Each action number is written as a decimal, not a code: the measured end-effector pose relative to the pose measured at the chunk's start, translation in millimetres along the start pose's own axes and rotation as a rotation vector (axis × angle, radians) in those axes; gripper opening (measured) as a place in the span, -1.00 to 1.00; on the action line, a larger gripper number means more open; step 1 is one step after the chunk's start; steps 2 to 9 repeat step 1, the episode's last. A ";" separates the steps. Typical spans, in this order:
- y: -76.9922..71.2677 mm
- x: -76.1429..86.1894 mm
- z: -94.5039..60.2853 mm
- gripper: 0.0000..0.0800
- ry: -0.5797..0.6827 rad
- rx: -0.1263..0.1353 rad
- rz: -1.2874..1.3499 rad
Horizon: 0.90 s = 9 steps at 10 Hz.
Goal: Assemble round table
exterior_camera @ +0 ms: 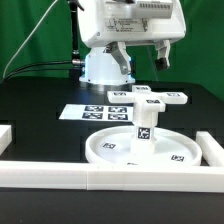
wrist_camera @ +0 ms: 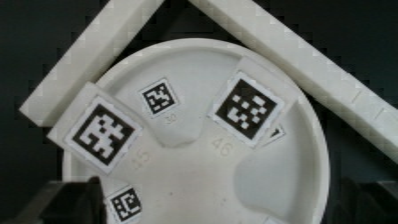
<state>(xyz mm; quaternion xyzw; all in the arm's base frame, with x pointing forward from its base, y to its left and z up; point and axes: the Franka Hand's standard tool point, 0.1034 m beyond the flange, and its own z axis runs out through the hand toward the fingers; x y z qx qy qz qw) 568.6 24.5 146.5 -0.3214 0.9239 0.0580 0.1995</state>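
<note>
The large rimmed round disc lies near the front of the black table. The short thick leg stands upright on its middle, showing black-and-white tags. On top of it lies the flat cross-shaped piece. My gripper hangs above the leg, apart from it, open with nothing between its fingers. In the wrist view the disc fills most of the picture. The cross-shaped piece shows its big tags there. The gripper has its dark fingers spread wide at the picture's edge.
The marker board lies flat at the exterior view's left of the cross piece. Long white border rails run along the front and the right side; two rails meet beyond the disc. The robot base stands behind.
</note>
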 end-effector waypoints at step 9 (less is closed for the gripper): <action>0.3 0.3 0.5 0.62 0.001 -0.001 -0.001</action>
